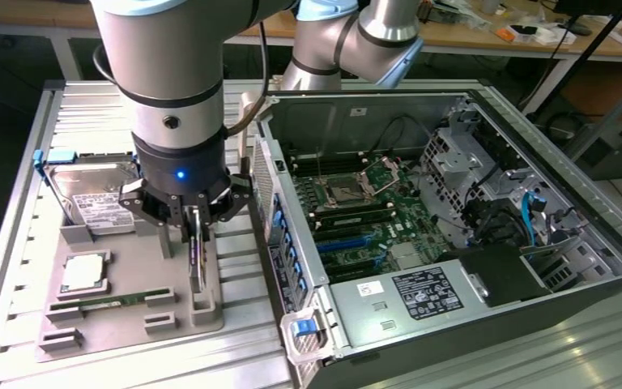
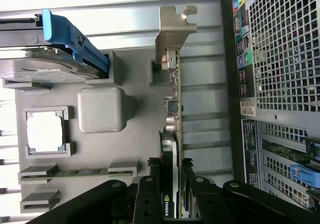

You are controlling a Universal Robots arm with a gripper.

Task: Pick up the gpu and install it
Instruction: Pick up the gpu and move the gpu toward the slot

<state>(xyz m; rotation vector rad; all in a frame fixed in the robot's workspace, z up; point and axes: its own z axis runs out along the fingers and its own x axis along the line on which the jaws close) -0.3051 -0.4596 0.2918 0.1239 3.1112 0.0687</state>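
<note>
Black card with a silvery-beige bracket [image 2: 173,29] at one end, that was the gpu [image 1: 197,259], held on edge above the grey holder tray [image 1: 117,328] just beside the open PC case [image 1: 602,267]. The gripper [image 1: 194,231] had its jaws pinched narrow on the card's top edge, so I'd call this the pick-up step, card already lifted out. The card was already clear of the holder's slots.
</note>
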